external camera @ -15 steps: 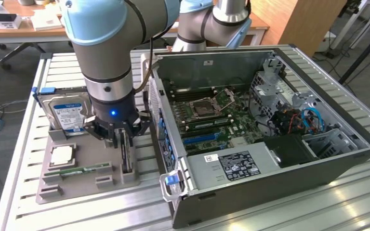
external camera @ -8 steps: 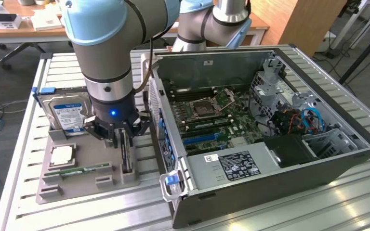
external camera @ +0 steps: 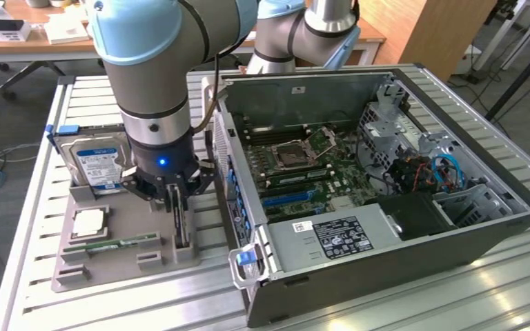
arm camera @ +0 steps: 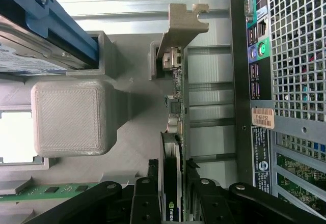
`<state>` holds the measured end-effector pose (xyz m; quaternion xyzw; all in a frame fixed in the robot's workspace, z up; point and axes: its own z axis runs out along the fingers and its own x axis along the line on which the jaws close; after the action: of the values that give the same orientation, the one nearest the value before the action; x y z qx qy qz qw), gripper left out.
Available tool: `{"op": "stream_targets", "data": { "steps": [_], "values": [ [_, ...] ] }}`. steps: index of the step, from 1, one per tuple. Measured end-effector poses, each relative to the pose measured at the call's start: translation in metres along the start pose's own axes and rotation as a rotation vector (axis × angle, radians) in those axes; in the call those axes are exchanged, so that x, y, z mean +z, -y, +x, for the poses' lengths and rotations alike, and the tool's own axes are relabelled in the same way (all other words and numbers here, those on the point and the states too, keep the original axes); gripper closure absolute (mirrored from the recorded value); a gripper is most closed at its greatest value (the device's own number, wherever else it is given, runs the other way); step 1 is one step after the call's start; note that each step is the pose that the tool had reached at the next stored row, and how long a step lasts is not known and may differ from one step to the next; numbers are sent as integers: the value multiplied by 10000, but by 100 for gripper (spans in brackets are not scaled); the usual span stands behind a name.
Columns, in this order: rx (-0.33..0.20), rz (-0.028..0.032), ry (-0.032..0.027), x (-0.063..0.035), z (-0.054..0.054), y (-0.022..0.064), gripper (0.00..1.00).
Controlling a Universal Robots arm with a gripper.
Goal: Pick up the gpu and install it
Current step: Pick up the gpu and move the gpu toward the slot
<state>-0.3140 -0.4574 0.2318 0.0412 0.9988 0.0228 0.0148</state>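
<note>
The gpu [external camera: 184,231] stands on edge in a slot of the grey holder tray [external camera: 127,265], close beside the open computer case [external camera: 385,227]. In the wrist view the gpu [arm camera: 175,107] appears edge-on, with its silver bracket [arm camera: 181,23] at the far end. My gripper [external camera: 177,200] hangs straight down over the card. In the wrist view the gripper [arm camera: 171,164] straddles the card's black fan side, one finger [arm camera: 153,165] on each flank. Thin gaps still show, so it is open and very near the card.
A hard drive [external camera: 97,162] with a blue-and-white label stands at the tray's far end. A processor [external camera: 90,222] and a green memory stick [external camera: 118,243] lie on the tray. The motherboard [external camera: 302,165] with blue slots [external camera: 288,200] lies inside the case. The case's rear wall [arm camera: 254,81] runs close beside the card.
</note>
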Motion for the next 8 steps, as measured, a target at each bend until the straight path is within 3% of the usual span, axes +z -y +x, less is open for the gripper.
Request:
{"op": "stream_targets", "data": {
  "steps": [8],
  "values": [
    [1,1,-1,0,0,0,74]
  ]
}}
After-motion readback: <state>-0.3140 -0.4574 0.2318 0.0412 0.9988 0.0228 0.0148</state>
